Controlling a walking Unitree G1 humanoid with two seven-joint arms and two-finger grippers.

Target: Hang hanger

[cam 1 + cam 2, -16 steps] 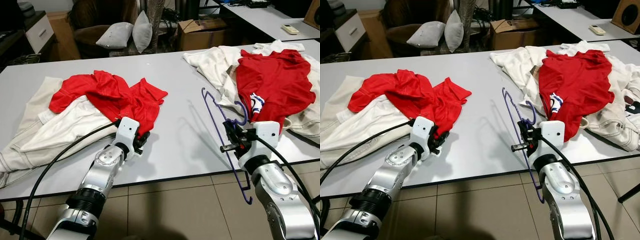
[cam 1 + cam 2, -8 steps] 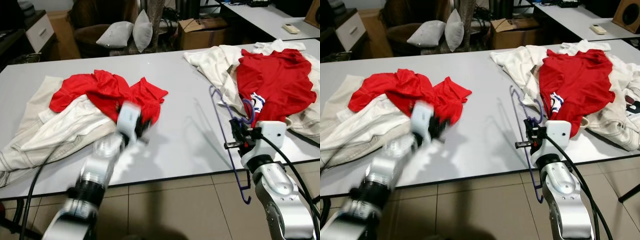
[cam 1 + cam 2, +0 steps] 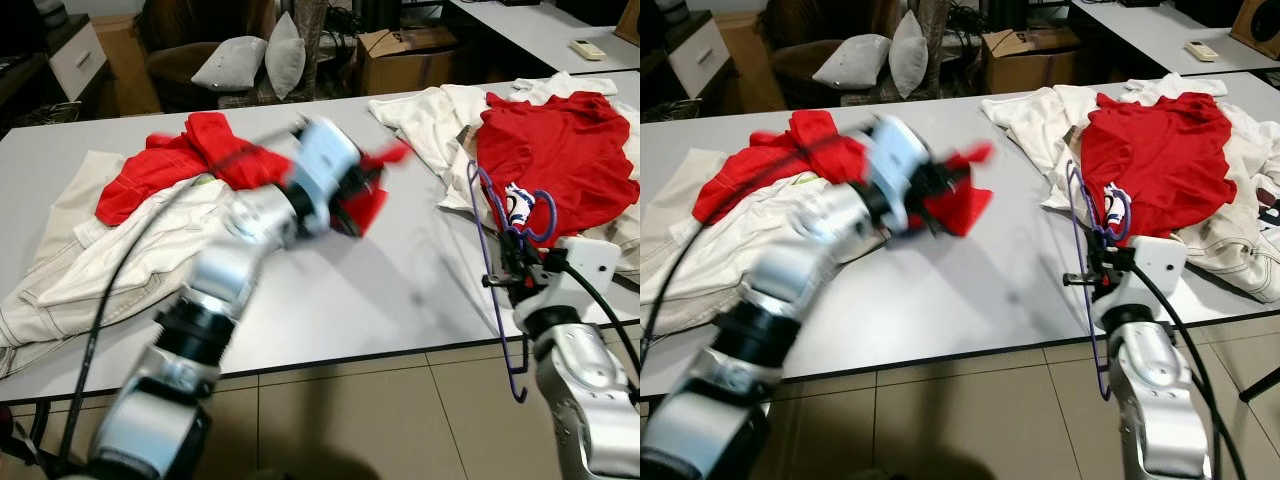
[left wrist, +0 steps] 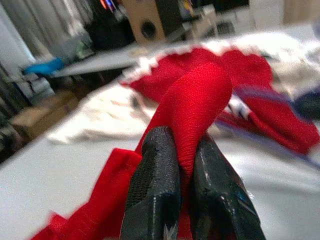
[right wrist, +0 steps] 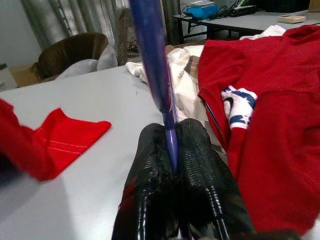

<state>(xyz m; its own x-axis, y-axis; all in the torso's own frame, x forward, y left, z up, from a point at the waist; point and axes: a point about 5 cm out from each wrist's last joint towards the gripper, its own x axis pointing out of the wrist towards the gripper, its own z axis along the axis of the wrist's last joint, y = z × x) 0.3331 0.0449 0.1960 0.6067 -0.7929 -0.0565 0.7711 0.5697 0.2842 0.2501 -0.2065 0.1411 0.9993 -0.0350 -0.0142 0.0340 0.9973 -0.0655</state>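
- Left gripper (image 4: 177,165) — fingers pinched tight on a fold of the crumpled red cotton shirt (image 4: 192,102), lifted over the grey tabletop (image 3: 390,290), blurred.
- Right gripper (image 5: 172,150) clamped shut on the thin purple wire hanger (image 3: 497,270) at the table's 4 o'clock edge — upright, hook just beside another red garment (image 3: 560,150).

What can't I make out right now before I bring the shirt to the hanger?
- Left end effector: motion-blurred in both eye views.
- Red shirt: collar opening undiscernible, bunched between the fingers in the left wrist view.
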